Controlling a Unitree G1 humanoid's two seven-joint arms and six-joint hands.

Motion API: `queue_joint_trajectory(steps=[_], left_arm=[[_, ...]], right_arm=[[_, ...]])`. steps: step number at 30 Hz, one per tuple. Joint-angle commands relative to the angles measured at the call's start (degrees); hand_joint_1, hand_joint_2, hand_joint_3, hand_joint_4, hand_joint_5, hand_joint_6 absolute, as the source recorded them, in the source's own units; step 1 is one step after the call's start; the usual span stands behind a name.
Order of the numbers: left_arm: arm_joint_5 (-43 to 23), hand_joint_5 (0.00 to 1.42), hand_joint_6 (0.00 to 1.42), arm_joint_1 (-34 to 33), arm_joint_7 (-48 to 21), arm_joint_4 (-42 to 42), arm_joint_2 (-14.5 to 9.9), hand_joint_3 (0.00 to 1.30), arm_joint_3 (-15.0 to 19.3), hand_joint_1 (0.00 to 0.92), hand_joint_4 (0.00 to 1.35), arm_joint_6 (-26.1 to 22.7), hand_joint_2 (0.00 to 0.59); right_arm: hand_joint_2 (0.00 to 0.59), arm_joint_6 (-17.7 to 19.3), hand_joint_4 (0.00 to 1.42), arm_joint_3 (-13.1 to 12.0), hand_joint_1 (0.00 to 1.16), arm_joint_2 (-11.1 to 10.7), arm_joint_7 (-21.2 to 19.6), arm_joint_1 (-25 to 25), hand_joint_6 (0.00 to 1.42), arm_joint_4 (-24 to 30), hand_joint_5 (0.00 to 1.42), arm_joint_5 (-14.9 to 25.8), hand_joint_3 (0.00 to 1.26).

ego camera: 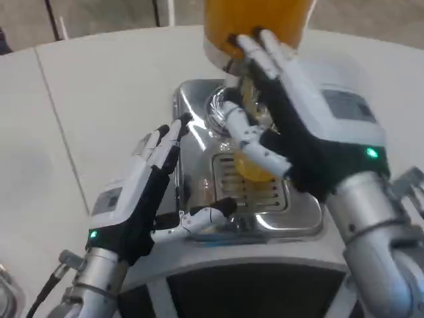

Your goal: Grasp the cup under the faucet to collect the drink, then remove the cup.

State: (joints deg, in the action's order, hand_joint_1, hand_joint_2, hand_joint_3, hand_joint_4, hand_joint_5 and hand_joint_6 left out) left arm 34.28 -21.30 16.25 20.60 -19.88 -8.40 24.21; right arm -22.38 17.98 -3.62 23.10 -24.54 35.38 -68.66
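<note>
A clear cup (pixel 254 167) with orange drink in its bottom stands on the slotted drip tray (pixel 262 195) of a silver dispenser, under the faucet (pixel 233 66). My right hand (pixel 301 122) is above the cup, at the faucet: the thumb lies across its front, the palm is on its right side, and the fingers reach up to the orange juice tank (pixel 252 16). The cup's upper part is mostly hidden by the thumb. My left hand (pixel 146 192) is at the left side of the dispenser base, fingers straight and apart, thumb toward the tray, holding nothing.
The polished dispenser base (pixel 195 99) sits on a white table (pixel 99 99). A dark panel (pixel 252 295) lies at the near edge below the tray. Bare tabletop spreads out to the left.
</note>
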Motion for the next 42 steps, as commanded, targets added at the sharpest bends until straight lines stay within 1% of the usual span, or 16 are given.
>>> queue_joint_trajectory(steps=[1,4,8,10,14,16,17,18,20,23,27,31,33,35,38,42], left_arm=[[0.4,0.0,0.0,-0.7,0.8,0.9,0.2,0.0,-1.0,0.238,0.0,0.0,0.075],[0.3,0.0,0.0,-0.8,0.7,1.0,0.2,0.0,-1.2,0.236,0.0,0.0,0.076],[0.2,0.0,0.0,-0.9,0.6,1.1,0.2,0.0,-1.6,0.232,0.0,0.1,0.077],[0.1,0.0,0.0,-1.0,0.5,1.3,0.3,0.0,-1.8,0.23,0.0,0.2,0.078],[-0.3,0.0,0.0,-1.3,0.5,1.6,0.6,0.0,-2.2,0.182,0.0,0.4,0.069],[-0.2,0.0,0.0,-1.7,0.6,1.9,0.8,0.0,-2.4,0.176,0.0,0.3,0.068],[-0.2,0.0,0.0,-1.8,0.6,2.1,0.9,0.0,-2.5,0.175,0.0,0.3,0.068],[-0.1,0.0,0.0,-2.1,0.6,2.4,1.0,0.0,-2.6,0.174,0.0,0.3,0.068],[-0.1,0.0,0.0,-3.1,0.6,3.4,1.3,0.0,-3.0,0.177,0.0,0.2,0.069],[0.0,0.0,0.0,-4.1,1.0,4.4,1.7,0.0,-3.2,0.182,0.0,0.5,0.069],[-0.3,0.0,0.0,-5.0,1.5,5.4,2.5,0.0,-3.5,0.185,0.0,0.8,0.069],[-0.8,0.0,0.0,-5.8,2.1,6.2,3.4,0.0,-3.6,0.194,0.0,1.1,0.069],[-1.0,0.0,0.0,-6.2,2.3,6.4,3.8,0.0,-3.7,0.211,0.0,1.2,0.068],[-1.3,0.0,0.0,-7.2,0.2,6.6,3.8,0.0,-4.3,0.216,0.0,1.0,0.07],[-1.6,0.0,0.0,-8.6,-1.5,7.3,3.9,0.0,-5.2,0.283,0.0,0.7,0.077],[-1.5,0.0,0.0,-10.2,0.1,9.3,4.9,0.0,-5.2,0.336,0.0,0.3,0.081]], right_arm=[[0.586,1.2,0.0,-0.5,0.14,1.7,-5.0,3.5,0.05,1.4,0.0,0.2,0.0],[0.586,3.5,0.0,-1.6,0.16,2.3,-10.7,5.6,0.03,1.5,0.0,3.0,0.0],[0.586,5.0,0.0,-2.3,0.16,2.3,-13.6,7.7,0.03,3.0,0.0,3.3,0.0],[0.586,4.9,0.0,-2.7,0.16,2.3,-13.0,10.1,0.03,4.9,0.0,3.2,0.0],[0.586,5.4,0.0,-2.8,0.17,1.5,-10.3,16.3,0.03,10.5,0.0,0.2,0.0],[0.583,6.3,0.0,-3.2,0.28,1.3,-10.1,20.4,0.03,14.1,0.0,-0.7,0.0],[0.574,7.2,0.0,-3.8,0.35,0.7,-9.7,22.6,0.03,16.1,0.0,-1.1,0.0],[0.546,8.2,0.0,-4.5,0.39,0.1,-9.5,24.8,0.05,18.1,0.0,-1.8,0.0],[0.515,9.8,0.0,-5.7,0.45,-0.6,-9.3,28.1,0.05,20.6,0.0,-2.4,0.0],[0.495,12.1,0.0,-6.5,0.48,-0.8,-8.9,33.0,0.05,22.7,0.0,-3.1,0.0],[0.489,15.9,0.0,-5.8,0.49,-0.8,-9.8,38.9,0.06,23.2,0.0,-3.4,0.0],[0.472,18.6,0.0,-5.9,0.49,0.1,-10.1,41.7,0.06,23.0,0.0,-3.4,0.0],[0.464,18.9,0.0,-6.6,0.48,1.0,-10.2,42.4,0.07,23.2,0.0,-2.5,0.0],[0.461,19.3,0.0,-7.5,0.48,1.4,-9.5,42.7,0.08,23.5,0.0,-2.1,0.0],[0.455,19.9,0.0,-8.2,0.45,1.6,-8.7,43.1,0.08,23.6,0.0,-1.1,0.0],[0.455,20.5,0.0,-8.7,0.44,1.9,-8.5,43.1,0.08,23.1,0.0,-0.7,0.0]])
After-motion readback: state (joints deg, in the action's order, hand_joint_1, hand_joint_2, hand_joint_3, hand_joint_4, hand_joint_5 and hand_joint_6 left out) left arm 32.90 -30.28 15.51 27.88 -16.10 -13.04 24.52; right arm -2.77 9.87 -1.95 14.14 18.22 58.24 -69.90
